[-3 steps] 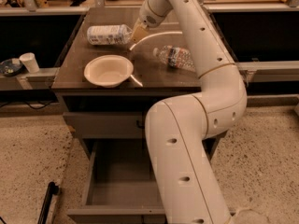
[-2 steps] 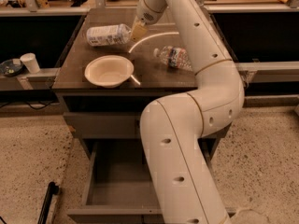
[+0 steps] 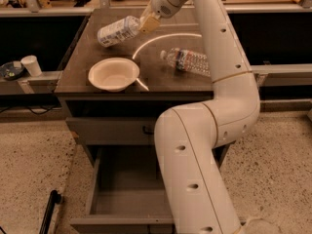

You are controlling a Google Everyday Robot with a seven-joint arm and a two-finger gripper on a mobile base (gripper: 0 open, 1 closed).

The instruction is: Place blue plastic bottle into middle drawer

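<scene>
The blue plastic bottle (image 3: pixel 118 30), with its white and pale-blue label, hangs tilted just above the back left of the dark cabinet top (image 3: pixel 161 45). My gripper (image 3: pixel 147 23) is at the bottle's right end and shut on it, with the white arm reaching over from the right. The middle drawer (image 3: pixel 122 179) is pulled open low in front of the cabinet, showing its bare grey floor. The arm's lower links hide the drawer's right part.
A white bowl (image 3: pixel 113 74) sits at the front left of the cabinet top. A clear ribbed bottle (image 3: pixel 187 61) lies on its side to the right. The upper drawer front (image 3: pixel 109 129) is closed. A paper cup (image 3: pixel 32 65) stands on a ledge to the left.
The gripper has risen and moved slightly right. The blue bottle has come with it, going from lying flat on the top to tilted with its right end raised.
</scene>
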